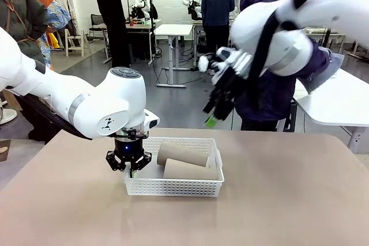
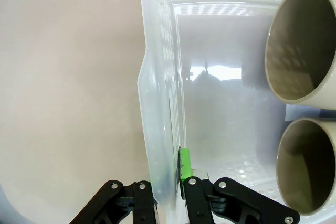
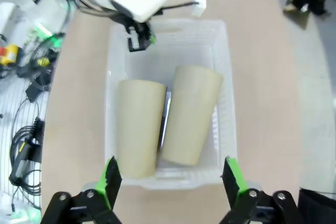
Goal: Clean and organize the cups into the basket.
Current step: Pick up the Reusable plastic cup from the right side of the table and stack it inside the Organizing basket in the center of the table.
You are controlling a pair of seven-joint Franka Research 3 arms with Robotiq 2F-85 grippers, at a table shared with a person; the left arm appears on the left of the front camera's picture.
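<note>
While the left gripper clamps the side wall of the shallow white lattice-perforated plastic basket between its jaws, two tan-brown tapered matte cups lie side by side just beyond them, inside. Farther off, the right gripper hangs above, jaws wide and empty. Judged status: two cups stowed; any remaining cup is not yet placed.

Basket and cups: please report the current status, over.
Left gripper, jaws shut on the basket wall. Right gripper, jaws open, high above the table. Two tan cups lie side by side inside the basket. Person stands beyond the far edge.
</note>
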